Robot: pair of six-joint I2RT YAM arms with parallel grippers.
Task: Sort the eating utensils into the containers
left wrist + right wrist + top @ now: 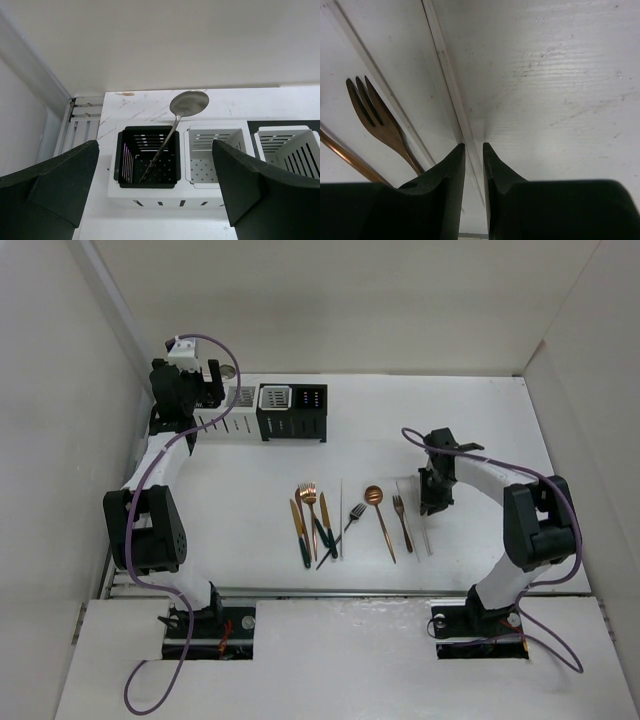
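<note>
The containers point(290, 412) stand in a row at the back left. In the left wrist view a silver spoon point(188, 103) leans in the black caddy point(120, 160), beside a white caddy point(215, 150). My left gripper point(155, 150) hangs open and empty above them, and shows in the top view point(205, 400) too. The other utensils lie mid-table: copper knife point(297, 520), copper fork point(308, 498), dark green pieces point(325, 532), copper spoon point(378, 508). My right gripper point(474, 145), also in the top view point(432, 508), is down on the table, part open over a thin white stick point(447, 75).
A copper fork point(380, 120) and a second white stick point(375, 75) lie just left of my right fingers. Another white stick point(341, 520) and a dark fork point(352, 516) lie mid-table. White walls enclose the table on the left, back and right.
</note>
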